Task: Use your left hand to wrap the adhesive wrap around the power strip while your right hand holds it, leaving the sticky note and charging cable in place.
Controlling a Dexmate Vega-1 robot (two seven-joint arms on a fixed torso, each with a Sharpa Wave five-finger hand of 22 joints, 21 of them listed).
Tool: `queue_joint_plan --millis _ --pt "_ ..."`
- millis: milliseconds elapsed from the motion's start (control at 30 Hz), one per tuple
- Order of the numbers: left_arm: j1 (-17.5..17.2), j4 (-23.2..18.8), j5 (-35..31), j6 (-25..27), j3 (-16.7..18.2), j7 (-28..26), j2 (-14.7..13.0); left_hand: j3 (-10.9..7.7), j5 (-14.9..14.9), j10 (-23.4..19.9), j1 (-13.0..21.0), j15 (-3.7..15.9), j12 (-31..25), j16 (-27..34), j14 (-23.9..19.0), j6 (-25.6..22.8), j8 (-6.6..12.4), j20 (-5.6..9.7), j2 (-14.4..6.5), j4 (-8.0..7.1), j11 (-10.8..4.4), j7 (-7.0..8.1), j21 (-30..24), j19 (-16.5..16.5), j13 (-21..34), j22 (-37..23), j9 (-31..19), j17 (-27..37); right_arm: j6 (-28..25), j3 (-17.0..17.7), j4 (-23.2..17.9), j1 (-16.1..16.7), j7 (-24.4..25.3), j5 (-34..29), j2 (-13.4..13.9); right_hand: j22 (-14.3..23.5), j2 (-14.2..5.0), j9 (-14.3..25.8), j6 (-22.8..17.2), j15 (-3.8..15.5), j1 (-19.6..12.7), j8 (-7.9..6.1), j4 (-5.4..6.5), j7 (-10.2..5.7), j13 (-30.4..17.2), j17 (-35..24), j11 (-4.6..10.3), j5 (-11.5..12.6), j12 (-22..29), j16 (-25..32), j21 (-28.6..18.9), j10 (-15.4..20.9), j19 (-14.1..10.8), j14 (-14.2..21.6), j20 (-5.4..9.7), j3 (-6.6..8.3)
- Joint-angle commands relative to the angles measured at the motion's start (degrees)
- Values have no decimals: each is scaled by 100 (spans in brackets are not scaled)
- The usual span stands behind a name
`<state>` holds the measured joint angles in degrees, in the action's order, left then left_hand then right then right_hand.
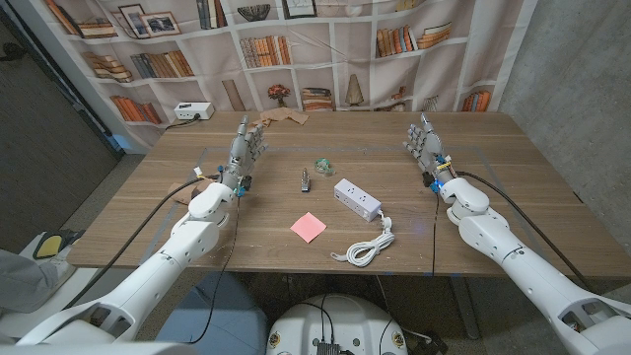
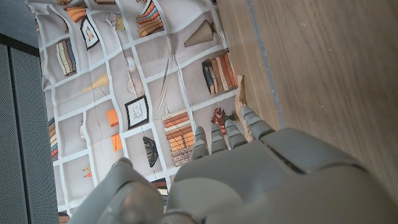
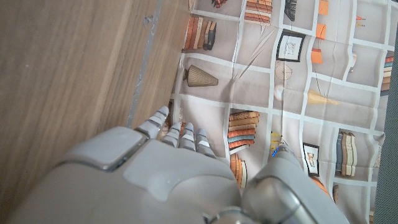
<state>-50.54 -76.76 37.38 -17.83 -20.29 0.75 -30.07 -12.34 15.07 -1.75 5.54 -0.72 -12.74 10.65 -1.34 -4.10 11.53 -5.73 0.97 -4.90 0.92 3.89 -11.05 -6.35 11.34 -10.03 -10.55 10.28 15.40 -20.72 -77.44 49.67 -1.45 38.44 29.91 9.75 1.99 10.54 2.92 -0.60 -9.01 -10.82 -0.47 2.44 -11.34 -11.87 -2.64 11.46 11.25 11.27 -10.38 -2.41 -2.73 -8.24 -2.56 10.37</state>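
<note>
The white power strip is seen at the centre of the head view, lying on the table with its coiled cable below it. The adhesive wrap (a small greenish roll) is placed just up-left, the pink sticky note down-left. The left hand and right hand are held well apart at mid-left and mid-right, fingers spread, nothing grasped.

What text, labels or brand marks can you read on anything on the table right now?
None legible.
Power strip: no marking can be made out.
Sticky note: looks blank pink.
Adhesive wrap: too small to tell.
Book spines on the backdrop: too blurred to read.
</note>
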Motion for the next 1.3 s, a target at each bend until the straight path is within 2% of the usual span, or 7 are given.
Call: queue_joint_plan --millis 33,467,900,1300 --pt "-103 -88 -279 -167 16 -189 -110 -26 19 -58 56 -7 -17 24 -28 -26 17 -1 -7 12 -4 33 -19 -33 17 -15 -10 20 45 -91 -145 17 83 -266 96 5 -7 23 67 -1 -125 -25 -77 12 -27 -7 -13 20 13 -35 -8 -45 80 -140 -22 41" --pt "-187 -279 -320 -278 49 -141 -199 -19 11 -75 64 -15 -18 14 -2 -32 8 15 -14 20 11 26 -14 -22 16 -15 -11 20 -89 -50 -571 173 431 -399 196 3 -14 24 86 -5 -315 -40 -202 39 -26 -2 -55 6 23 -27 -8 -43 132 -184 26 97" --pt "-146 -302 -591 -326 -115 -420 10 -8 3 -69 65 -27 -10 10 15 -34 0 16 -17 24 20 18 -12 -15 16 -15 -11 21 -156 4 -809 267 361 -442 430 2 -13 24 82 8 -459 -53 -300 52 -24 3 -81 -8 30 -18 -13 -37 152 -199 34 136" --pt "-381 -527 -592 -320 -20 -704 10 2 -4 -72 65 -35 -8 11 20 -42 -4 15 -18 28 26 20 -10 -7 16 -16 -11 22 24 37 -937 499 604 -791 582 2 -13 24 -21 -6 -635 -97 -421 70 -23 10 -160 -29 80 19 -37 84 127 -146 4 182"
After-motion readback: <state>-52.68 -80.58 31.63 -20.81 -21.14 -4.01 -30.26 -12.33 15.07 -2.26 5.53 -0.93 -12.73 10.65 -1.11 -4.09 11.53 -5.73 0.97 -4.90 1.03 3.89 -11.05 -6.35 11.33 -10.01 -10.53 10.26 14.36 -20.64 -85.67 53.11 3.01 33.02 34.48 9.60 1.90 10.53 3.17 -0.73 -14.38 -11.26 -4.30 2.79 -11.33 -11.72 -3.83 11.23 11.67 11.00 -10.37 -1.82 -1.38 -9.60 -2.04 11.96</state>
